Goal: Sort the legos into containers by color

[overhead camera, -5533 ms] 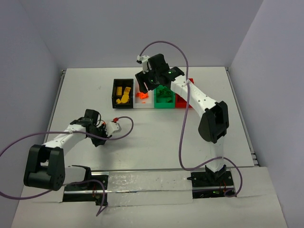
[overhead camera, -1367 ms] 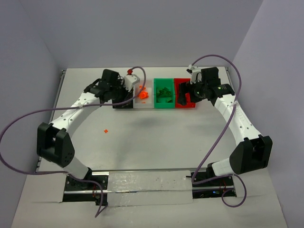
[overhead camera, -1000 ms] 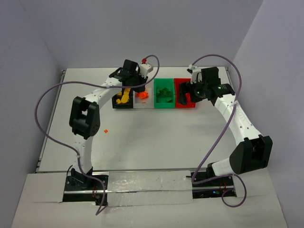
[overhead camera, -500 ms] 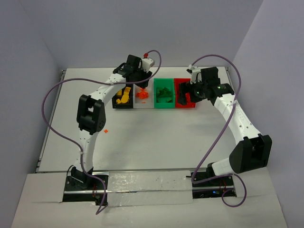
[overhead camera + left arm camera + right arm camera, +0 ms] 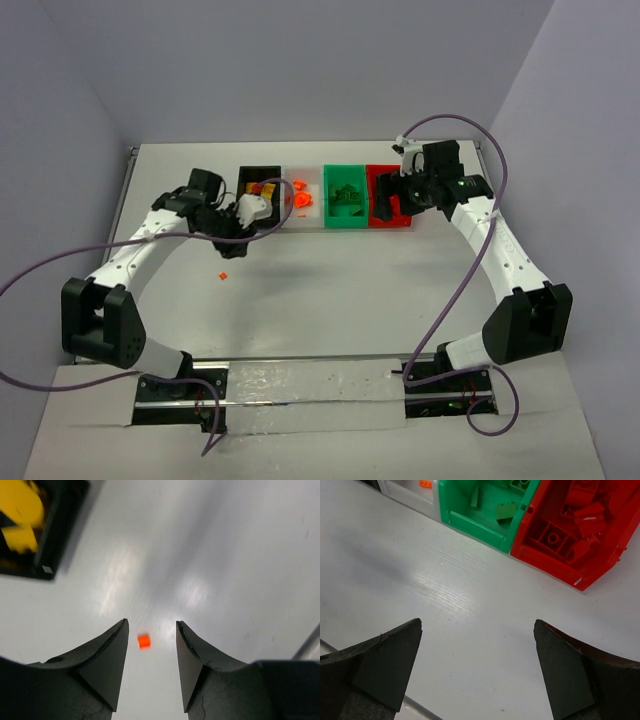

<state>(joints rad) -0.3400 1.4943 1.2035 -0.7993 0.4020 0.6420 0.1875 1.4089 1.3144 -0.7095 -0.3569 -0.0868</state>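
Four bins stand in a row at the back: black (image 5: 247, 190) with yellow legos (image 5: 262, 189), white (image 5: 298, 213) with orange legos (image 5: 298, 198), green (image 5: 346, 216) with green legos, and red (image 5: 385, 220) with red legos (image 5: 580, 520). One small orange lego (image 5: 223, 275) lies alone on the table. My left gripper (image 5: 232, 232) is open and empty above the table; in the left wrist view the orange lego (image 5: 144, 641) shows between its fingers, apart from both. My right gripper (image 5: 400, 200) is wide open and empty in front of the red bin (image 5: 540, 555).
The black bin's corner (image 5: 55, 540) with yellow legos (image 5: 20, 515) is at the upper left of the left wrist view. The green bin (image 5: 480, 527) lies ahead of the right gripper (image 5: 477, 625). Grey walls enclose the table on three sides.
My left arm has swung back from over the white bin to the near left, now above the table near the lone orange lego. The right arm has moved to the right.
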